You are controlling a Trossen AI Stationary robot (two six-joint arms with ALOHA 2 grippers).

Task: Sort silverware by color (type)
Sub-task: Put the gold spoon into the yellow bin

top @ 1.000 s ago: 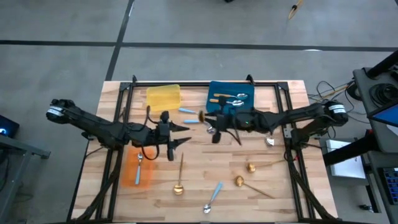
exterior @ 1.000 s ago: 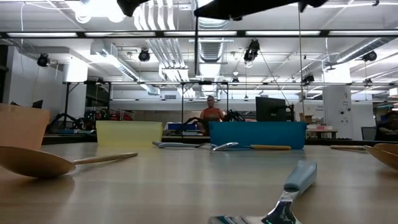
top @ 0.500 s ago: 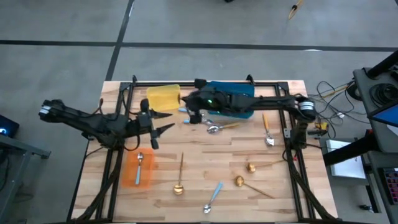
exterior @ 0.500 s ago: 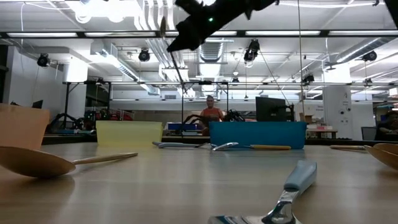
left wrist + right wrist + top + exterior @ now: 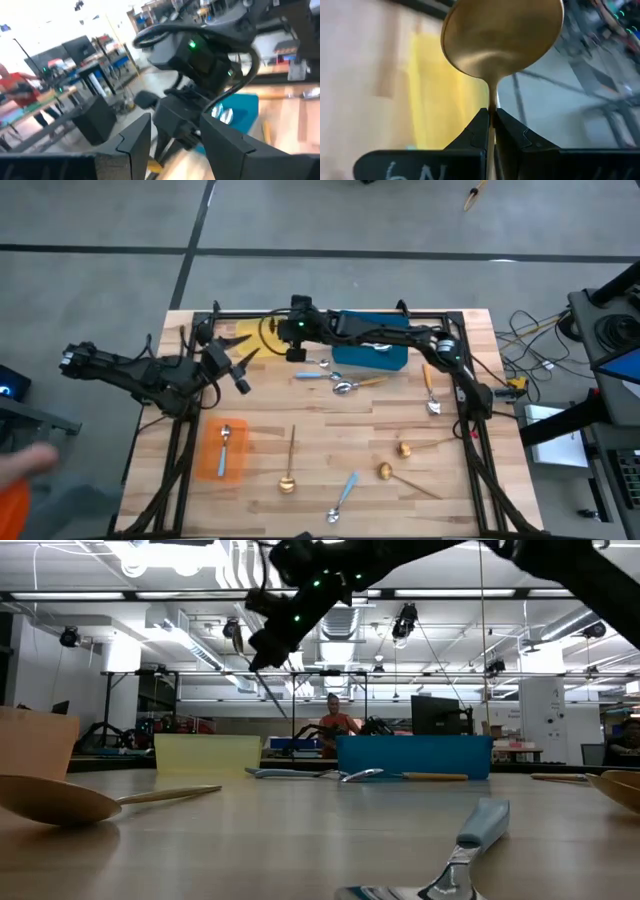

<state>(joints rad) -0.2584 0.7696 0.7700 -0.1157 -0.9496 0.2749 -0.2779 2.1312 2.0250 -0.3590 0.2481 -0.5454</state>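
- Sorting is partly done, by my reading. Landmark: the blue tray at the far edge of the table.
- Blue tray already holds at least one spoon; its handle colour cannot be read.
- Orange tray, well off to the blue tray's left and nearer the camera side, holds one spoon with a blue handle; that looks mismatched, though I can't say it is.
- Yellow tray, just left of the blue tray, is partly hidden under the right arm.
- Right gripper is over that yellow tray, clamped tight on the thin handle of a gold spoon, bowl pointing outward. Likely the drop-off is next.
- Left gripper hovers left of the yellow tray, fingers apart, holding nothing.
- Still loose on the wood: two spoons just in front of the blue tray, an orange-handled spoon at its right front, and three gold spoons and one blue-handled spoon farther forward.
- Surface: pale wood planks inside a black frame, grey floor around.
- Room, low view: an open workshop with ceiling lights and ducting; a person in an orange top stands far behind the trays.
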